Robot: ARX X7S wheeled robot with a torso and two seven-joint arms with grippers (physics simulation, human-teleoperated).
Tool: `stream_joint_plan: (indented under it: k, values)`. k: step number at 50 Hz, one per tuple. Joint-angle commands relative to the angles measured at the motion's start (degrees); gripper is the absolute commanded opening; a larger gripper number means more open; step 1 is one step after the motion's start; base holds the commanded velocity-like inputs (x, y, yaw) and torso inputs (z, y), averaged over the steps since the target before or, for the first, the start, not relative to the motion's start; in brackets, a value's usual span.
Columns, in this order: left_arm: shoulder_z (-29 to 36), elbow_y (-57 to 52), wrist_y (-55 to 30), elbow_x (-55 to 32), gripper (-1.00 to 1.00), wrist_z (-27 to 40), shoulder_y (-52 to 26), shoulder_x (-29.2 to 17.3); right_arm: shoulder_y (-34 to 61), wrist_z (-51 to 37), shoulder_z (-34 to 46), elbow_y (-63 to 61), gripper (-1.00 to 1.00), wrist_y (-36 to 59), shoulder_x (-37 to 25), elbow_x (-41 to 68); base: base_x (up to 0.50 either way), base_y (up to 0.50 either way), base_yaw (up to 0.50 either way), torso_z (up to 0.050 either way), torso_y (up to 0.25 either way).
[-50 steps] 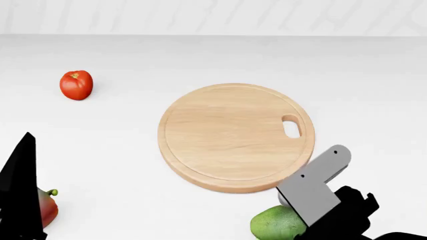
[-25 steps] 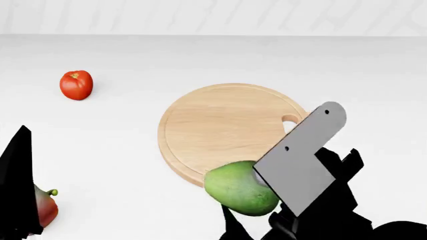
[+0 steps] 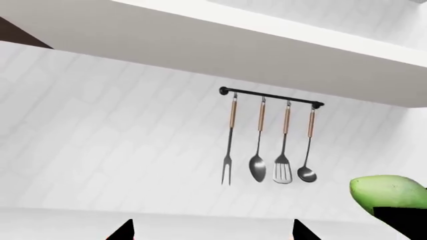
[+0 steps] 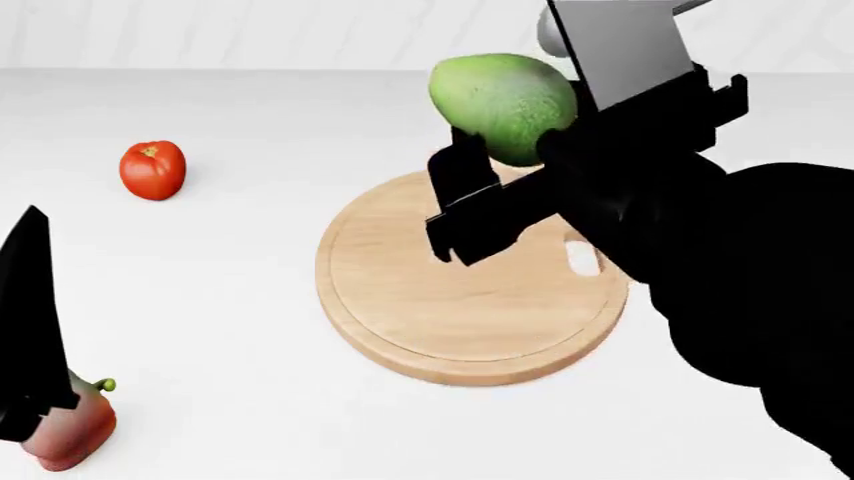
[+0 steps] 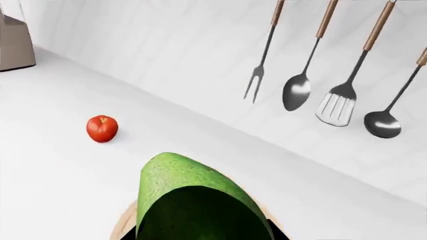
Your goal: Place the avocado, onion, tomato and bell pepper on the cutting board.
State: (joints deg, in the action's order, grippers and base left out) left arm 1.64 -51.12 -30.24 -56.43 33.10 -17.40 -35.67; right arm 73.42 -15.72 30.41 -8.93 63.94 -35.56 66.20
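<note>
My right gripper (image 4: 534, 135) is shut on the green avocado (image 4: 501, 100) and holds it in the air above the far side of the round wooden cutting board (image 4: 441, 310). The right wrist view shows the avocado (image 5: 177, 182) between the jaws of the right gripper (image 5: 203, 231), with a sliver of board (image 5: 122, 226) beneath. The red tomato (image 4: 152, 169) (image 5: 102, 128) sits on the counter far left. At the near left, my left arm partly hides the bell pepper (image 4: 78, 428). The left gripper (image 3: 212, 235) is open and empty, facing the wall. The onion is out of view.
A rail with a fork, spoon, spatula and ladle (image 3: 270, 145) (image 5: 333, 85) hangs on the back wall under a shelf (image 3: 200, 45). A brown block (image 5: 15, 46) stands at the counter's far left. The avocado (image 3: 387, 194) also shows in the left wrist view.
The right gripper has lifted the avocado from the counter at the board's near edge, up and away over the board. The left arm has barely moved.
</note>
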Motion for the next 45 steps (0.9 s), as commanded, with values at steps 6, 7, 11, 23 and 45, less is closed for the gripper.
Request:
stream_joint_plan:
  k: [6, 7, 11, 23, 45]
  values:
    - [0.28, 0.41, 1.73, 2.03, 1.00, -1.39, 1.49, 0.20, 0.96, 10.69, 7.90, 27.03, -1.00, -15.71, 8.98, -17.23, 0.00, 0.00, 0.00, 0.000, 0.000]
    - [0.18, 0.39, 1.81, 2.02, 1.00, -1.39, 1.63, 0.14, 0.67, 10.91, 8.03, 28.24, -1.00, -16.48, 9.32, -17.69, 0.00, 0.00, 0.00, 0.000, 0.000]
    - [0.27, 0.18, 1.92, 2.21, 1.00, -1.18, 2.05, 0.22, -0.62, 11.56, 7.84, 31.39, -1.00, -19.13, 9.95, -18.60, 0.00, 0.00, 0.00, 0.000, 0.000]
    - [-0.09, -0.35, 2.17, 1.61, 1.00, -0.95, 2.92, -0.40, -6.97, 11.69, 6.44, 38.58, -1.00, -25.92, 12.49, -19.19, 0.00, 0.00, 0.00, 0.000, 0.000]
    - [-0.56, -0.82, 2.95, 0.97, 1.00, -0.71, 4.41, -0.99, -11.94, 11.12, 6.24, 39.16, -1.00, -27.52, 12.77, -18.59, 0.00, 0.00, 0.00, 0.000, 0.000]
